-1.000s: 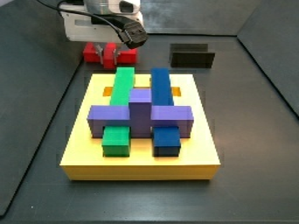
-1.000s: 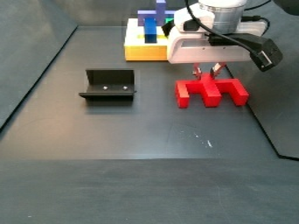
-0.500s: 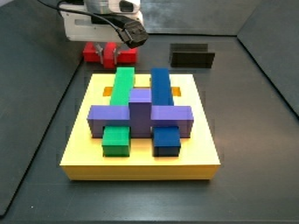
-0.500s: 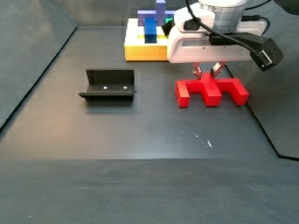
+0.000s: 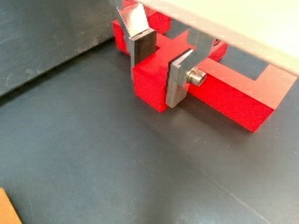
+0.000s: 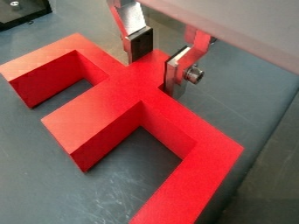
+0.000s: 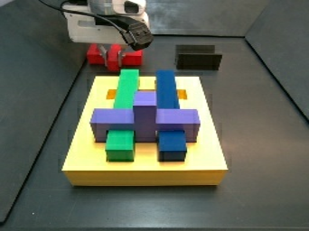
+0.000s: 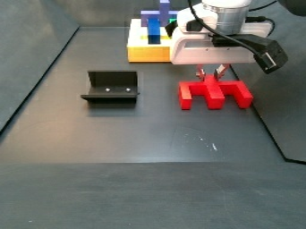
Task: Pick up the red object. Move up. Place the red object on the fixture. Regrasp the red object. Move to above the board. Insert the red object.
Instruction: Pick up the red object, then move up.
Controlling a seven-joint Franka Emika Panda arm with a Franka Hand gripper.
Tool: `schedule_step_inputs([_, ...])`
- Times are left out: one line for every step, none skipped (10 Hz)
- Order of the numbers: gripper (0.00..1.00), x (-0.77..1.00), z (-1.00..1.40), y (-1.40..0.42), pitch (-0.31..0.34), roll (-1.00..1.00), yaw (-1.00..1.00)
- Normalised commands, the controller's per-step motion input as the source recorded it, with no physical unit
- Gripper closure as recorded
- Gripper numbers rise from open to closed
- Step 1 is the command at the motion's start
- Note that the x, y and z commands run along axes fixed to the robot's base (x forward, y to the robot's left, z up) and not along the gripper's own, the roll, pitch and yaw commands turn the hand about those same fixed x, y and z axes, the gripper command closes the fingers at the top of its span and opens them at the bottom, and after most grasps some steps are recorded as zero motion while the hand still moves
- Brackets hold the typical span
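step: pick-up | gripper (image 6: 158, 64) low over red object (image 6: 128, 109) on table, jaws straddling middle prong, closed on it | next: lift

Your gripper (image 6: 158, 63) sits low on the red object (image 8: 216, 93); the floor (image 8: 143, 134) toward the fixture (image 8: 111, 87) is free, and the board (image 8: 148, 49) stands just behind

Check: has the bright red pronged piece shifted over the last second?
No. The bright red pronged piece sits at the same spot relative to the black fixture; gripper straddles it.
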Motion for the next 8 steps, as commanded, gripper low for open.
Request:
schedule_step_inputs([1.0, 0.0, 0.0, 0.0, 0.0, 0.0, 0.0])
schedule_step_inputs([1.0, 0.0, 0.0, 0.0, 0.0, 0.0, 0.0])
schedule_step_inputs([1.0, 0.0, 0.0, 0.0, 0.0, 0.0, 0.0])
schedule_step_inputs([1.0, 0.0, 0.0, 0.0, 0.0, 0.0, 0.0])
schedule_step_inputs([1.0, 0.0, 0.83, 0.0, 0.0, 0.0, 0.0])
schedule_step_inputs([1.0, 0.04, 0.81, 0.01, 0.0, 0.0, 0.02])
schedule_step_inputs([1.0, 0.01, 0.63, 0.0, 0.031, -0.02, 0.02])
schedule_step_inputs([1.0, 0.01, 0.34, -0.01, 0.014, -0.04, 0.02])
